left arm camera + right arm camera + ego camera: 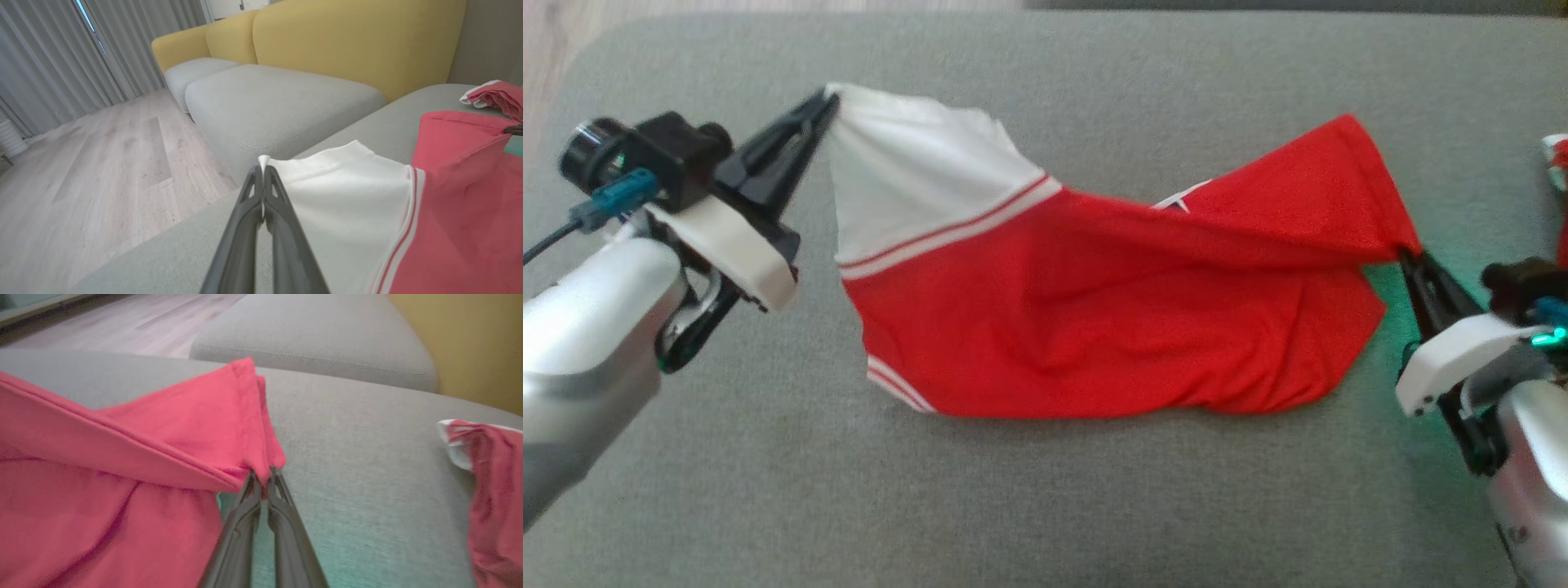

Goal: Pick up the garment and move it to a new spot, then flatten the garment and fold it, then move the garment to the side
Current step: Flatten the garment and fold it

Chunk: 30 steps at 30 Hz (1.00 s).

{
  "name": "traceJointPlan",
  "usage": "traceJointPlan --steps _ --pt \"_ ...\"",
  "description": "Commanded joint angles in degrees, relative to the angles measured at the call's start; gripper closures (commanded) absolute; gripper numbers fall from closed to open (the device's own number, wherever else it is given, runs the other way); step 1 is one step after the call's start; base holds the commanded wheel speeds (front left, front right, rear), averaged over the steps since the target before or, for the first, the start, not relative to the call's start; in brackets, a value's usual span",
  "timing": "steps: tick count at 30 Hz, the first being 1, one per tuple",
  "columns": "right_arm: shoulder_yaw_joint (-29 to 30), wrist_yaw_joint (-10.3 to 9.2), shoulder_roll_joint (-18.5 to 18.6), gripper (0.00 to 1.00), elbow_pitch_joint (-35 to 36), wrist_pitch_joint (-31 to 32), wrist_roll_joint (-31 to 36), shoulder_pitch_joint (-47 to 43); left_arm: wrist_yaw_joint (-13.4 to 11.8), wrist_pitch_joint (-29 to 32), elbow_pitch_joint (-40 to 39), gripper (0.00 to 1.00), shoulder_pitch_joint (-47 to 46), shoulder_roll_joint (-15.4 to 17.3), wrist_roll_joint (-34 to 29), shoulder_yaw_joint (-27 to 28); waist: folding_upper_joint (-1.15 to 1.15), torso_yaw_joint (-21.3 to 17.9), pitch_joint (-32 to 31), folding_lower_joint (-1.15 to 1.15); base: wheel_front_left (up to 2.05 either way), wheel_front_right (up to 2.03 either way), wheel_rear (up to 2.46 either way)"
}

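no text, number, brand or label can be read in any view. the red and white garment (1094, 327) bears a small white mark (1176, 198) at its upper fold, right of the white striped band. the cloth half covers it, so whether it is a letter or an emblem cannot be told.

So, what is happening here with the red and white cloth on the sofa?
The robot has the red and white garment stretched between its two grippers over the grey cushion. The left gripper is shut on its white corner, and the right gripper on a red edge. Another red piece of clothing lies at the far right.
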<state>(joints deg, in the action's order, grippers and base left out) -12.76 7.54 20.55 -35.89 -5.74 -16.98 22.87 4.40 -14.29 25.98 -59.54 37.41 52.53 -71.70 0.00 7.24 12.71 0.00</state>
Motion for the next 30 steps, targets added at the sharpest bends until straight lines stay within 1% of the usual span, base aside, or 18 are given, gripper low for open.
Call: traceJointPlan --steps 1,5,6,7,12,14,17,19,21,24,26,28,30 --pt "0.2 -0.05 1.3 1.0 2.7 -0.9 -1.9 1.3 -0.9 -0.6 -1.3 1.0 -2.1 3.2 -0.9 4.1 0.0 -1.2 -2.1 0.0 0.0 0.0 0.0" --pt "2.5 -0.05 2.7 1.0 9.0 0.2 -7.8 1.3 -3.2 -0.7 -6.6 1.0 -0.8 5.2 -4.4 9.5 0.0 -3.0 -6.1 0.0 0.0 0.0 0.0" --pt "2.5 -0.05 2.7 1.0 9.0 0.2 -7.8 1.3 -3.2 -0.7 -6.6 1.0 -0.8 5.2 -4.4 9.5 0.0 -3.0 -6.1 0.0 0.0 0.0 0.0" --pt "3.2 -0.05 3.3 1.0 11.1 1.1 -9.4 1.1 -3.6 -0.7 -8.3 1.0 -0.2 5.9 -5.4 10.9 0.0 -3.4 -7.1 0.0 0.0 0.0 0.0" --pt "7.8 -0.05 6.5 1.0 23.5 8.2 -15.9 0.3 -5.4 -0.7 -17.4 1.0 2.2 9.0 -9.0 18.1 0.0 -5.5 -10.9 0.0 0.0 0.0 0.0" --pt "10.2 -0.05 6.8 1.0 28.3 11.3 -17.4 0.4 -6.1 -0.7 -20.8 1.0 2.6 10.1 -10.3 20.9 0.0 -6.3 -11.6 0.0 0.0 0.0 0.0" --pt "14.1 -0.05 5.9 1.0 34.1 15.6 -18.8 1.8 -7.1 -0.7 -24.6 1.0 1.8 10.9 -11.6 24.4 0.0 -7.1 -11.7 0.0 0.0 0.0 0.0" --pt "15.8 -0.05 5.2 1.0 37.0 18.2 -18.7 3.7 -6.8 -0.7 -25.4 1.0 0.3 11.5 -12.0 25.4 0.0 -7.6 -11.2 0.0 0.0 0.0 0.0" --pt "16.2 -0.05 4.7 1.0 38.7 20.3 -17.6 6.3 -6.0 -0.2 -25.1 1.0 -1.8 12.1 -12.8 25.7 0.0 -8.1 -10.5 0.0 0.0 0.0 0.0" --pt "16.2 -0.05 3.2 1.0 38.1 22.5 -16.0 11.4 -4.4 1.4 -21.9 1.0 -5.8 11.6 -13.0 26.1 0.0 -8.6 -8.7 0.0 0.0 0.0 0.0" --pt "15.4 -0.05 2.4 1.0 35.9 23.1 -15.3 15.5 -2.6 3.5 -18.3 1.0 -8.7 10.5 -13.0 25.5 0.0 -8.4 -7.0 0.0 0.0 0.0 0.0" --pt "13.8 -0.05 1.6 1.0 33.2 22.7 -14.6 20.0 -1.3 4.8 -14.0 1.0 -11.9 8.5 -12.5 25.5 0.0 -8.4 -4.5 0.0 0.0 0.0 0.0" --pt "12.6 -0.05 0.5 1.0 29.7 21.6 -13.9 24.5 -0.2 5.2 -9.7 1.0 -15.8 6.4 -13.5 25.1 0.0 -8.1 -1.5 0.0 0.0 0.0 0.0"
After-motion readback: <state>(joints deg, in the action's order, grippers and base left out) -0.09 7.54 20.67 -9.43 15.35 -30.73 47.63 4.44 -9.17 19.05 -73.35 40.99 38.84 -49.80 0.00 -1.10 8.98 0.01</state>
